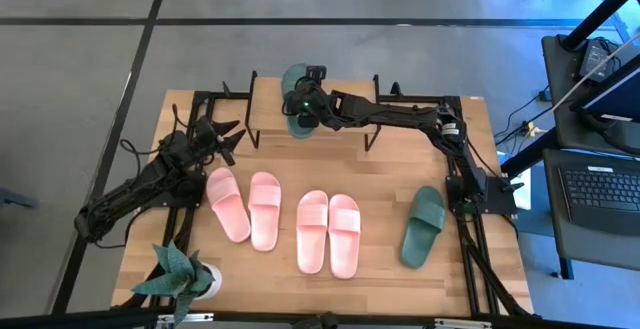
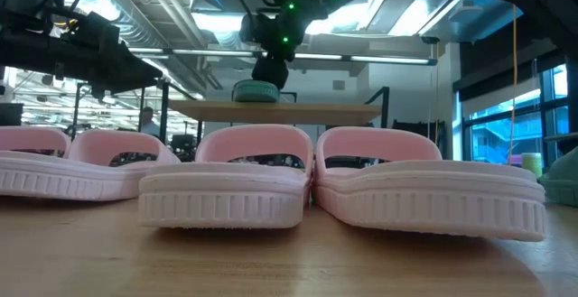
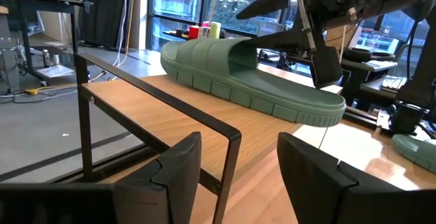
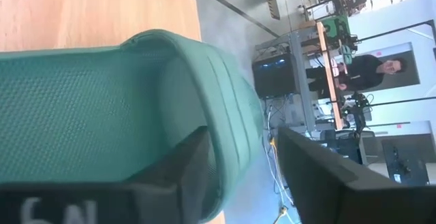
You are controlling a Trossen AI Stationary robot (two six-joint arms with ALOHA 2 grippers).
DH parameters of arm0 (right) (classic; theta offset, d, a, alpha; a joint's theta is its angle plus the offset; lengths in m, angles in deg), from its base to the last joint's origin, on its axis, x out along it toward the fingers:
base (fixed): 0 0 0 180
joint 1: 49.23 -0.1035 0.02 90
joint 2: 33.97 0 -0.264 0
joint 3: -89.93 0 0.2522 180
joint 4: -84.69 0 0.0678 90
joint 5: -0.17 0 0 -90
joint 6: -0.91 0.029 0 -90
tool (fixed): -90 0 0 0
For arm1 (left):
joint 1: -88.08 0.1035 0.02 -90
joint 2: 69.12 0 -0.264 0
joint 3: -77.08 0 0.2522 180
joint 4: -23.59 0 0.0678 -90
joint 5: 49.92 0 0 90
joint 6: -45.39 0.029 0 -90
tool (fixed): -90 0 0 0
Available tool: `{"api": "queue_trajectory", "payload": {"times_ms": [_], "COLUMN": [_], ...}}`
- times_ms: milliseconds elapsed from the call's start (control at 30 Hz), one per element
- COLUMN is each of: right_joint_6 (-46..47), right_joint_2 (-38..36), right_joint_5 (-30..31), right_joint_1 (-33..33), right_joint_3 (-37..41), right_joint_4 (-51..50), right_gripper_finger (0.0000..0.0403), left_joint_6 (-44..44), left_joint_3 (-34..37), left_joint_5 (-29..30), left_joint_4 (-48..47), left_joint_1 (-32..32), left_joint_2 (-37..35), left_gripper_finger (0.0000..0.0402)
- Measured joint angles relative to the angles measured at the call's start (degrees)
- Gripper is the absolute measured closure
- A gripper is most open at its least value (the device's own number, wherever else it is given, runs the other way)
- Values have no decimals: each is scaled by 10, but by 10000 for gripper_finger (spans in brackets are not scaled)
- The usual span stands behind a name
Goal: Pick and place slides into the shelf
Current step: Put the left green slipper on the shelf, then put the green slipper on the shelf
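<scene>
Currently: 1 dark green slide [image 1: 297, 110] lies on shelf [image 1: 350, 115] top, w/ right gripper [image 1: 303, 104] directly over it, fingers spread either side of its edge, not pinching. 2nd green slide [image 1: 423, 226] on table by right arm base; 4 pink slides [image 1: 290, 219] in a row at table centre. Left gripper [image 1: 228, 141] near shelf's left end, fingers apart, holding nothing.

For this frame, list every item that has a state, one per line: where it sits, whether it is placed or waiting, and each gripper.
Green slide on the shelf: lying flat on the shelf top, right gripper at it.
Second green slide: on the table, not yet placed.
Four pink slides: on the table in two pairs, untouched.
Right gripper: over the shelf, fingers straddling the green slide's edge.
Left gripper: open, empty, beside the shelf.
</scene>
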Motion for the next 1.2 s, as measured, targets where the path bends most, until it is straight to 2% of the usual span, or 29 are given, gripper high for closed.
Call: {"api": "queue_trajectory", "payload": {"times_ms": [133,267,733,967,1200], "right_joint_6": [0,-1,-1,20,105], "right_joint_2": [0,0,0,-21,-51], "right_joint_5": [2,2,2,-4,-92], "right_joint_1": [0,0,-6,-9,-9], "right_joint_3": [0,0,0,0,-18], "right_joint_4": [6,6,0,-56,-156], "right_gripper_finger": [172,154,151,151,151], "left_joint_6": [0,0,0,0,0], "left_joint_3": [0,0,0,0,0], "left_joint_5": [0,0,0,0,0], "left_joint_4": [0,0,0,0,0], "left_joint_1": [0,0,0,0,0], "left_joint_2": [0,0,0,0,0], "left_gripper_finger": [216,216,216,216,216]}}
